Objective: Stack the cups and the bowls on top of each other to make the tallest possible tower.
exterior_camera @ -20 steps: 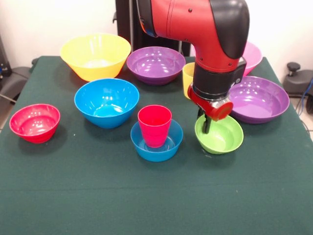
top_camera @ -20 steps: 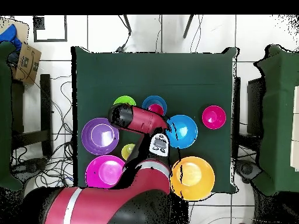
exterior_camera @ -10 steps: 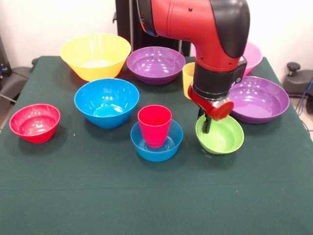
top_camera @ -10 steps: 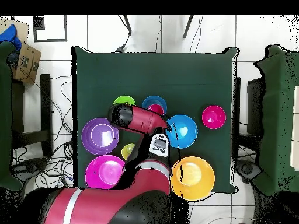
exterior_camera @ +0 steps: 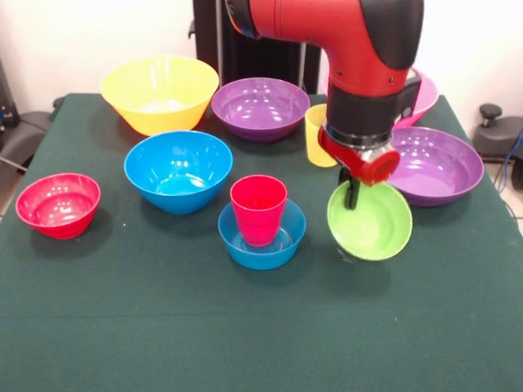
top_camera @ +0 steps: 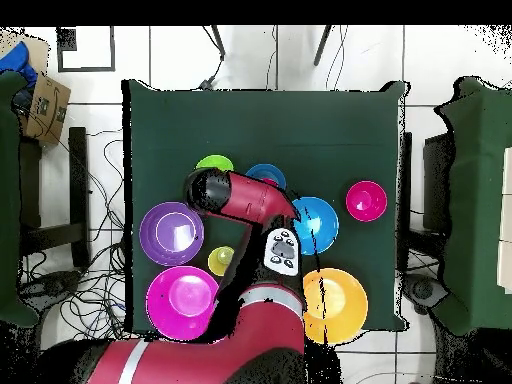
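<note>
My gripper is shut on the rim of the lime green bowl, which hangs off the table with its mouth tipped toward the front camera. In the overhead view the lime green bowl peeks out beside the arm's wrist. Left of it, the red cup stands upright inside the small blue bowl, forming a low tower. The yellow cup stands behind the arm, partly hidden.
Around the tower sit a medium blue bowl, a small red bowl, a large yellow bowl, two purple bowls and a pink bowl behind the arm.
The gripper has risen with the lime green bowl, which left the cloth and tipped its mouth forward. Nothing else moved.
</note>
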